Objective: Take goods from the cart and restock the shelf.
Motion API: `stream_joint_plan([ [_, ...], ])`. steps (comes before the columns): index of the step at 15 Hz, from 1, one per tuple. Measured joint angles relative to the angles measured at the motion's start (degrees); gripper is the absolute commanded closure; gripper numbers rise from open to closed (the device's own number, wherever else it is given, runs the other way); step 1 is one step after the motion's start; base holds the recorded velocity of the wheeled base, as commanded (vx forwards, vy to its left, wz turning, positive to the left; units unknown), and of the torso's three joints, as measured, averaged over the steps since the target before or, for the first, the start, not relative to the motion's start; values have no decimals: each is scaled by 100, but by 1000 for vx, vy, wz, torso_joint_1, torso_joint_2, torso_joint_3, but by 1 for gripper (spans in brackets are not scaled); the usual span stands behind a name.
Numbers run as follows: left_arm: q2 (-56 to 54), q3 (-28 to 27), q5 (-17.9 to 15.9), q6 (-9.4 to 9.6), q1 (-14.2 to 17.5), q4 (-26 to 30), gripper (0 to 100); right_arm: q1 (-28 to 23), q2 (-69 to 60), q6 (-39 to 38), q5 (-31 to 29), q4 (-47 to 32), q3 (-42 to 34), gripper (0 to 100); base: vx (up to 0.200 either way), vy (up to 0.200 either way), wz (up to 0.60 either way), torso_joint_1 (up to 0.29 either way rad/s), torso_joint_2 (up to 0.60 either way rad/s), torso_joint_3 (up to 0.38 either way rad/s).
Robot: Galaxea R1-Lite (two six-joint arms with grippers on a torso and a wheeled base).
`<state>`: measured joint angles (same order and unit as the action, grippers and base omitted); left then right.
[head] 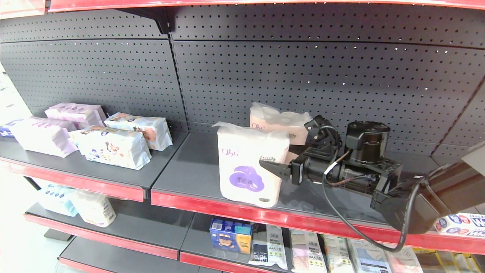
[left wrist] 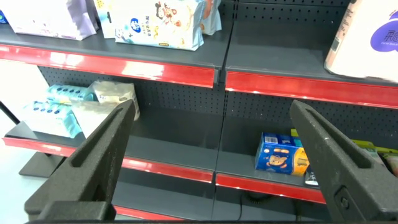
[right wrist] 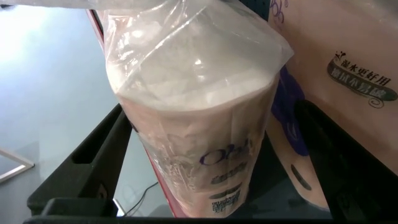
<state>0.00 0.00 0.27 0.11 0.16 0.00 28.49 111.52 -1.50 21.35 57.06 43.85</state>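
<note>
Where the red-edged shelf [head: 197,201] holds two toilet paper packs upright, right gripper [right wrist: 211,115] spread wide, straddling the front pack [head: 248,167] — left gripper [left wrist: 211,109] spread too, before lower shelves.

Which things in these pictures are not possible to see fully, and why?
Rear pink-white plastic-wrapped tissue pack: head view, lower part hidden by front white tissue pack with purple cloud.
Blue-white packet: head view, cut by left edge.
Flat packets on shelf below: head view, cut by bottom edge.
</note>
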Motion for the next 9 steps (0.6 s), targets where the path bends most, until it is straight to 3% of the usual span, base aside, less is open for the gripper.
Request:
stream_joint_plan([
  [5,0,0,-2,0,0,0,0,22,-2,20,-2,71,-91,0,0,0,0,0,0,0],
  [6,0,0,0,0,0,0,0,22,-2,30,-2,72,-89,100,0,0,0,0,0,0],
  [9,0,0,-2,0,0,0,0,23,-5,41,0,115,-85,100,0,0,0,0,0,0],
])
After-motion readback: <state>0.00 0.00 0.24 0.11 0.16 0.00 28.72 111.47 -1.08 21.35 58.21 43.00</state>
